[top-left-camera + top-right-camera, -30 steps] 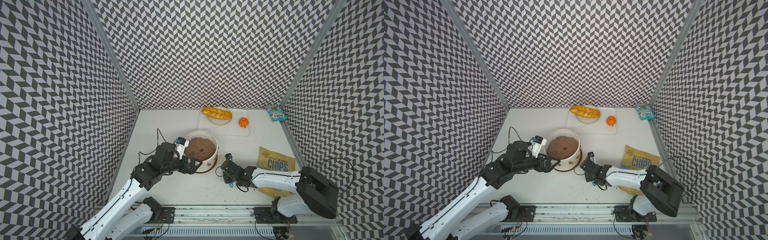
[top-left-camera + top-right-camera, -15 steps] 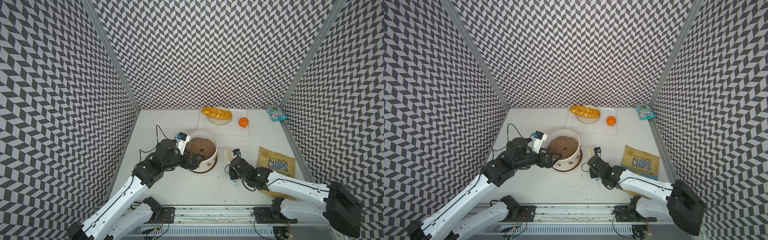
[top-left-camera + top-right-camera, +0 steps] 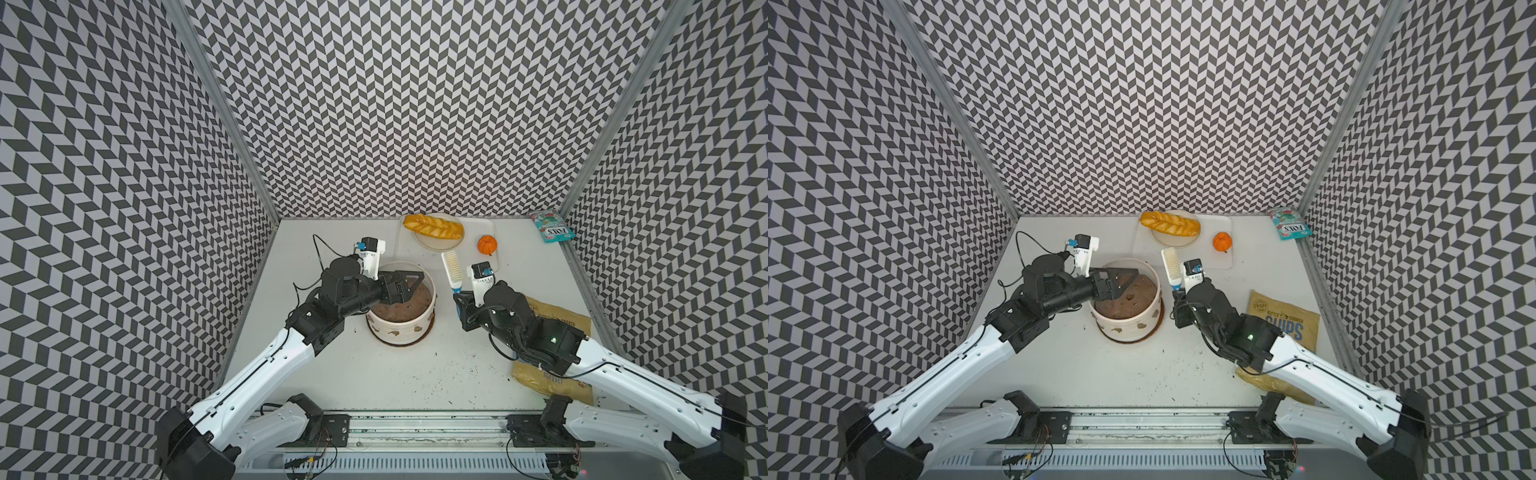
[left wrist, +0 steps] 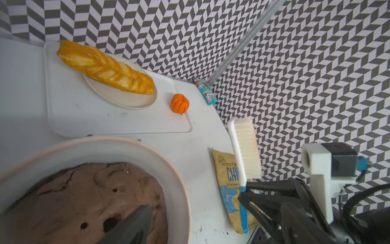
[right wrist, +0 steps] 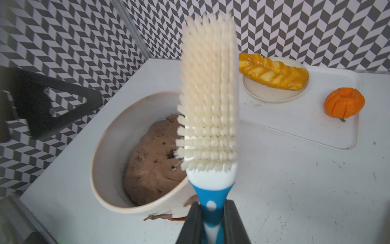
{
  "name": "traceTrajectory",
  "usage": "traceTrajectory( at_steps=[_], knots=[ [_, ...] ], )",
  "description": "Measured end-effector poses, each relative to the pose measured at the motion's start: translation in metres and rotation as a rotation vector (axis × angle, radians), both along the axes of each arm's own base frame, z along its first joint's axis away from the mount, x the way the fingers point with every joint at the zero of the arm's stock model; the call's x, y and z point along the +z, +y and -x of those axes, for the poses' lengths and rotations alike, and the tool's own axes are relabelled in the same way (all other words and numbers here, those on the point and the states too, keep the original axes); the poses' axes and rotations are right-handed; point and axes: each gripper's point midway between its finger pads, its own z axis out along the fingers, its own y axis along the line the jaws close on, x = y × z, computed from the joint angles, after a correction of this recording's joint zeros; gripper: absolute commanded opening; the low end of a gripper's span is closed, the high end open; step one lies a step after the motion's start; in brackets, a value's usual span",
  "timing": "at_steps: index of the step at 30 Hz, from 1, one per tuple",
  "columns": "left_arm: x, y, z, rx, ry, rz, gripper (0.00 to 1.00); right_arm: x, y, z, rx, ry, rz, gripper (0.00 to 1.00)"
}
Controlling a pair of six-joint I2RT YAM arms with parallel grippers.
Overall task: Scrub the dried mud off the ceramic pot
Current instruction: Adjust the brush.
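The ceramic pot [image 3: 400, 331] [image 3: 1128, 328] [image 4: 168, 169] [image 5: 101, 160], white and on a brown saucer, stands mid-table holding a brown soil mass. Patches of dried mud [image 3: 394, 333] [image 3: 1116, 331] [image 5: 190, 200] cling to its outer wall. My left gripper [image 3: 413, 286] [image 3: 1124, 281] hovers open above the pot. One of its fingers [image 4: 135, 226] is over the soil, and nothing shows between the jaws. Right of the pot, my right gripper [image 3: 459, 297] [image 3: 1177, 293] [image 5: 213, 221] is shut on the blue handle of a white-bristled brush [image 3: 452, 266] [image 3: 1170, 266] [image 4: 245, 147] [image 5: 209, 95]. The brush stands upright, its bristles facing away from the pot.
At the back, a white tray [image 3: 494, 249] carries a plate [image 3: 436, 243] with a bread loaf [image 3: 433, 226], and an orange [image 3: 487, 245]. A chips bag [image 3: 557, 320] lies under my right arm. A candy packet [image 3: 552, 226] sits in the back right corner. Black specks [image 3: 465, 374] dot the front of the table.
My right gripper has lifted the brush off the table and carried it back, upright, beside the pot. My left gripper has moved from the pot's left side to above it.
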Motion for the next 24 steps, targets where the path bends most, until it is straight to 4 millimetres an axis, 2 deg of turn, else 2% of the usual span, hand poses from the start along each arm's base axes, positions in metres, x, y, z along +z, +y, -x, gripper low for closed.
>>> traceTrajectory(
  at_steps=[5, 7, 12, 19, 24],
  knots=[
    [0.016, -0.019, -0.007, -0.022, -0.003, 0.084, 0.88, 0.018, 0.020, 0.001, 0.069, -0.040, -0.015, 0.00],
    [0.017, -0.025, -0.010, -0.030, 0.005, 0.104, 0.84, 0.018, 0.027, 0.001, 0.089, -0.042, -0.005, 0.00],
    [0.014, -0.033, -0.014, -0.041, 0.032, 0.127, 0.69, 0.010, 0.036, 0.001, 0.119, -0.035, 0.026, 0.00],
    [0.020, -0.036, -0.014, -0.048, 0.022, 0.152, 0.65, 0.012, 0.046, 0.004, 0.156, -0.049, 0.022, 0.00],
    [0.015, -0.040, -0.017, -0.053, 0.033, 0.155, 0.56, 0.012, 0.051, 0.003, 0.171, -0.054, 0.023, 0.00]
  ],
)
